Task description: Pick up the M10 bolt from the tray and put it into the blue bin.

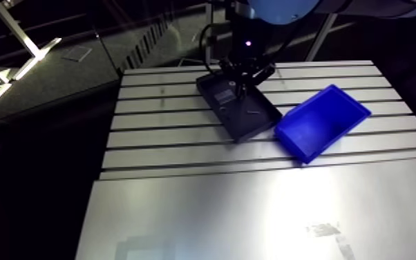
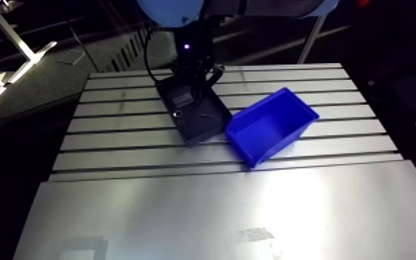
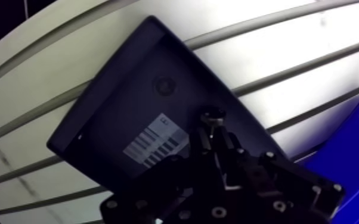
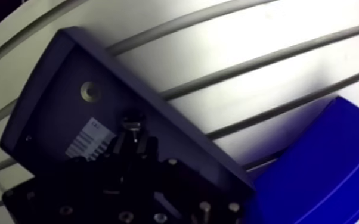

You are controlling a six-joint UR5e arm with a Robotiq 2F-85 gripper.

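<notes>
Here, your end effector (image 3: 213,136) was closed narrow on the M10 bolt (image 3: 213,114), just over the dark tray (image 3: 116,101) beside the blue bin (image 1: 319,124), and such a bolt was probably stiff, heavy and slippery, best held on its shank.

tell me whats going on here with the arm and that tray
The robot's gripper hangs low over the dark tray on the slotted table, shut on what looks like the M10 bolt. The blue bin sits close beside the tray, with no bolt in it yet.
</notes>
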